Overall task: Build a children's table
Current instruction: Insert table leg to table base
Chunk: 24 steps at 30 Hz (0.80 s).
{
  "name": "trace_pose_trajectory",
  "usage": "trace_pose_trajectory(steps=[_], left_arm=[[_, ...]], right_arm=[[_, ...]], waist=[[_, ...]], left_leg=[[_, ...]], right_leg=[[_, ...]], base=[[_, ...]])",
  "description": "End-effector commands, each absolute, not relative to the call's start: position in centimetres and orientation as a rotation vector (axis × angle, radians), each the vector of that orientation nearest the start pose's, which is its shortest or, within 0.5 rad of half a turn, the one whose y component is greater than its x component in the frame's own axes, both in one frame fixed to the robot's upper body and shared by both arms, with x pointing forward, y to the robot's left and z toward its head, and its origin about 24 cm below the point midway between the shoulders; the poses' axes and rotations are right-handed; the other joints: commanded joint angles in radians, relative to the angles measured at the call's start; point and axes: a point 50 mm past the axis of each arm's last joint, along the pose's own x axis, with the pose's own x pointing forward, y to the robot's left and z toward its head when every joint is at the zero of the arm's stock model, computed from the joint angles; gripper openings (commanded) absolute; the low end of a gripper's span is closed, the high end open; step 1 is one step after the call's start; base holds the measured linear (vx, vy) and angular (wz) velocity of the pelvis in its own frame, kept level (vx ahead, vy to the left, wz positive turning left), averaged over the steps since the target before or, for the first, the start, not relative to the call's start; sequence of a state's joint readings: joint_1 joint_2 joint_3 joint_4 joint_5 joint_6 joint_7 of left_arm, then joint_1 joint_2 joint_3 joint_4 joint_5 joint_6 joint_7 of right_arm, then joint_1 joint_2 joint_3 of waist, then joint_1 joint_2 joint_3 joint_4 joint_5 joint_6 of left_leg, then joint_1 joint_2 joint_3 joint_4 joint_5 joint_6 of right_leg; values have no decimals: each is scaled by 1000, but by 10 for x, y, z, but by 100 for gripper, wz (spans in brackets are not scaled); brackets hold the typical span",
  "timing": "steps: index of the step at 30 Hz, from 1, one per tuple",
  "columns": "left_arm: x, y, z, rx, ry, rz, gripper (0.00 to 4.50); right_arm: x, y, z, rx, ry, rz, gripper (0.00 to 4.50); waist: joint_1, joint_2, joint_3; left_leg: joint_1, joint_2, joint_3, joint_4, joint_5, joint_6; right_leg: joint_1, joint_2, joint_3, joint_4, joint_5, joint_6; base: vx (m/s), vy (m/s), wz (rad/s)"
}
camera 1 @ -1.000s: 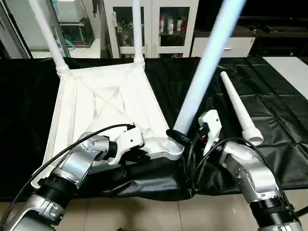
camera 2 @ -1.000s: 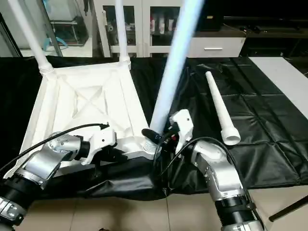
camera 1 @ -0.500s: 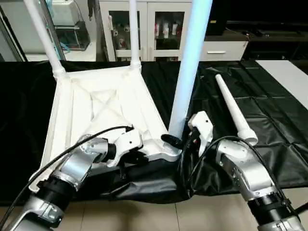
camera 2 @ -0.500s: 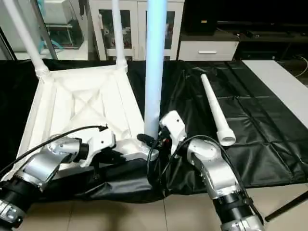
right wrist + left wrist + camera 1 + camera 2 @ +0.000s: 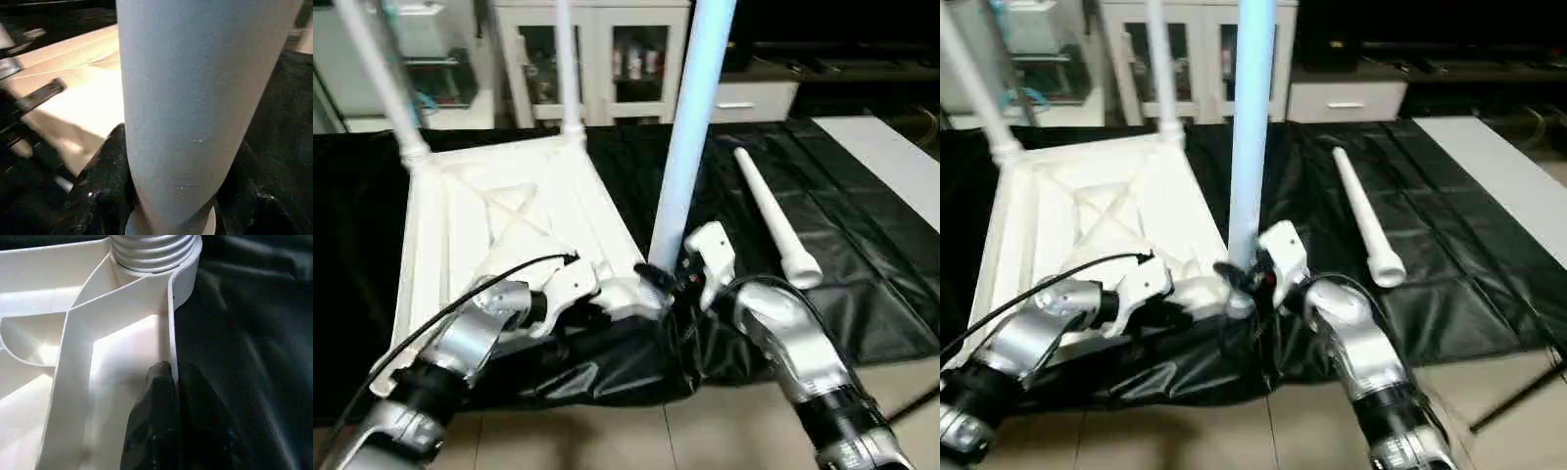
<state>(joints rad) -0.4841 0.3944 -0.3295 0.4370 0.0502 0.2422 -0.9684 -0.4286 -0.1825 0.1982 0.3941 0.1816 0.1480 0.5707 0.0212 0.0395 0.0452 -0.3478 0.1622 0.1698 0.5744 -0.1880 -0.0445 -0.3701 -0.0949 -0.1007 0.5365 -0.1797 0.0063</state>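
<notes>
The white tabletop (image 5: 509,215) lies ribbed side up on the black-covered work table. A leg (image 5: 377,78) and another leg (image 5: 566,69) stand in its two far corners. My right gripper (image 5: 664,279) is shut on the base of a third leg (image 5: 690,137), which stands nearly upright at the near right corner socket (image 5: 641,294). The right wrist view shows this leg (image 5: 195,98) between my black fingers (image 5: 105,171). My left gripper (image 5: 173,382) is shut on the tabletop's near rim (image 5: 171,323), just beside that socket. The fourth leg (image 5: 769,220) lies loose on the cloth to the right.
The black cloth (image 5: 607,362) hangs bunched over the work table's front edge, with tiled floor below. A black cable (image 5: 460,299) loops over my left forearm. White cabinets (image 5: 626,59) stand behind the table, and a pale surface (image 5: 881,147) lies at far right.
The leg in my right gripper has swung from leaning right to nearly upright over the near right corner. The camera has shifted. My left gripper stays on the rim.
</notes>
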Motion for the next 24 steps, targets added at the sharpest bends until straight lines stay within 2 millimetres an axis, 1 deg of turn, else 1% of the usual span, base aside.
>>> trace_pose_trajectory(steps=[1,2,3,4,5,6,7,8,9,10,11,12,13,14,15,16,18,19,23,24], left_arm=[[315,141,37,379,480,-970,0],[317,137,35,351,490,-930,0],[321,124,33,293,505,-857,0],[322,117,32,263,512,-835,0],[322,117,32,263,512,-835,0],[324,108,33,232,517,-823,0],[326,93,34,200,524,-807,0],[328,86,35,192,529,-798,0],[330,76,37,185,531,-786,0],[333,66,40,181,529,-773,0],[335,60,42,180,527,-763,0],[339,53,45,181,516,-745,0],[340,51,46,181,513,-742,0],[342,47,47,178,515,-725,0],[343,44,48,181,518,-705,0],[343,43,48,182,524,-695,0],[344,43,48,177,533,-673,0],[345,44,47,175,539,-651,0],[347,49,46,176,552,-614,0],[348,50,45,178,552,-611,0]], right_arm=[[312,-137,5,-122,417,548,186],[317,-137,6,-120,415,507,186],[328,-136,8,-107,408,429,186],[332,-135,10,-95,406,402,186],[332,-135,10,-95,406,402,186],[336,-134,11,-79,405,377,186],[343,-133,13,-57,409,336,186],[345,-131,14,-44,412,317,186],[349,-130,14,-22,419,292,186],[352,-128,15,-6,427,264,186],[353,-127,15,1,431,247,186],[356,-125,16,19,436,221,186],[356,-125,16,22,438,216,186],[358,-125,16,9,438,195,186],[359,-124,17,5,436,177,186],[360,-124,17,6,435,165,186],[361,-124,17,5,434,148,186],[361,-123,17,5,434,140,186],[361,-122,14,2,439,133,186],[361,-120,14,9,435,146,186]], waist=[[-11,14,-19],[6,18,-13],[80,19,-22],[34,-41,-35],[37,-91,-31],[47,-67,-37],[66,-44,-28],[66,-29,-47],[42,-25,-51],[24,-21,-50],[23,-21,-50],[21,-23,-46],[22,-25,-45],[23,-26,-46],[24,-20,-47],[23,-22,-51],[23,-25,-50],[25,-26,-50],[26,-29,-53],[27,-35,-52]], left_leg=[[-18,94,-61,-175,-884,-88],[-64,115,-42,-238,-946,-96],[-75,96,41,-262,-891,-85],[-18,74,48,-207,-734,-58],[112,-7,-7,110,-299,-32],[-28,-37,-67,96,-56,39],[-61,21,-83,6,-56,2],[-17,33,-69,-23,-78,-20],[26,60,-63,-47,-175,-21],[10,53,-55,-59,-283,-17],[6,52,-54,-61,-314,-15],[-1,49,-50,-63,-357,-5],[5,45,-45,-62,-390,-2],[4,46,-45,-63,-387,1],[-1,49,-47,-68,-366,3],[-5,50,-46,-70,-333,8],[-9,51,-42,-69,-305,14],[-10,51,-41,-69,-294,23],[-11,50,-37,-65,-251,45],[-12,50,-35,-64,-239,55]], right_leg=[[58,-31,0,7,-506,-57],[94,-11,3,116,-396,-73],[74,14,21,184,-235,-81],[51,-5,71,141,-394,-64],[-126,-134,108,-128,-1043,-7],[12,-146,176,-80,-989,-41],[48,-135,129,-30,-763,-79],[17,-86,107,-17,-584,-112],[-13,-33,93,12,-291,-177],[7,-35,87,16,-231,-228],[12,-43,86,11,-242,-237],[12,-50,84,-4,-307,-232],[5,-54,84,-17,-380,-212],[7,-57,84,-20,-386,-206],[13,-60,84,-21,-376,-198],[17,-60,82,-21,-333,-199],[17,-61,82,-18,-279,-210],[19,-64,82,-18,-271,-213],[20,-66,83,-15,-234,-231],[22,-67,83,-15,-229,-233]], base=[[-120,29,-3],[-120,29,-3],[-111,-31,19],[-38,-122,27],[-38,-122,27],[54,-89,-17],[80,26,-20],[80,26,-20],[-26,15,19],[-57,-7,11],[-57,-7,11],[0,0,0],[0,0,0],[0,0,0],[0,0,0],[0,0,0],[0,0,0],[0,0,0],[0,0,0],[0,0,0]])
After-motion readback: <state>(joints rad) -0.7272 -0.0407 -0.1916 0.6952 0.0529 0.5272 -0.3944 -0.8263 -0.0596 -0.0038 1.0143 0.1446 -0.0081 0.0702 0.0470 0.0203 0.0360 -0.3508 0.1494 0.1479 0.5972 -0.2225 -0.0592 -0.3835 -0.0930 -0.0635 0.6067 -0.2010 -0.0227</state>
